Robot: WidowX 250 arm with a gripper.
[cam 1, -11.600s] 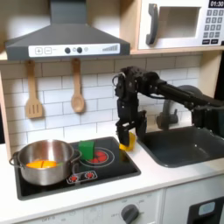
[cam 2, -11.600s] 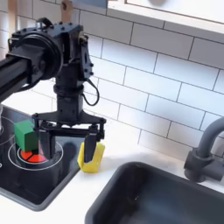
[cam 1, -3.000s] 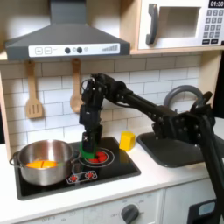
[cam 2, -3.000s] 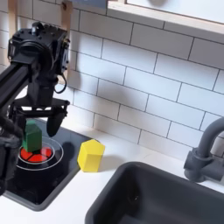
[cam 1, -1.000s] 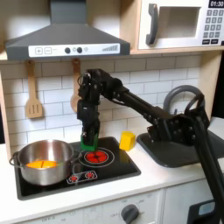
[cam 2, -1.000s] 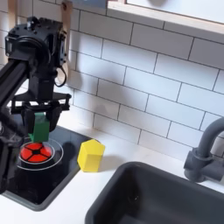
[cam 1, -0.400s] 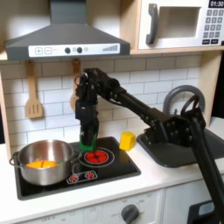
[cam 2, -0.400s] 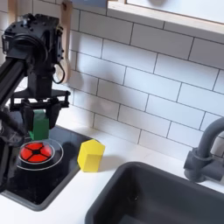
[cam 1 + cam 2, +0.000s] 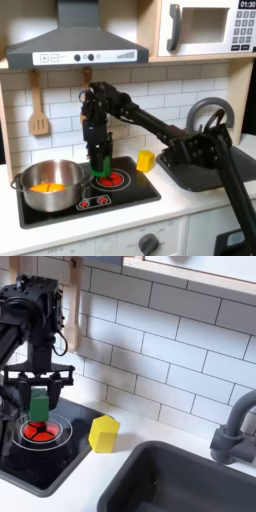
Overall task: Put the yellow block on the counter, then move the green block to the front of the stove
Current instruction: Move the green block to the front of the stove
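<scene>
The fingers (image 9: 39, 403) are clamped on the green block (image 9: 39, 406), which earlier stood on the stove and has now been picked up, held clear above the red burner of the stove (image 9: 50, 461). The yellow block (image 9: 103, 433) already rests on the worktop (image 9: 110, 478), right of the stove, so only the placement at the stove's near edge remains.

Toy kitchen: stove (image 9: 110, 190), microwave (image 9: 205, 27), tiled wall (image 9: 170, 346)
</scene>
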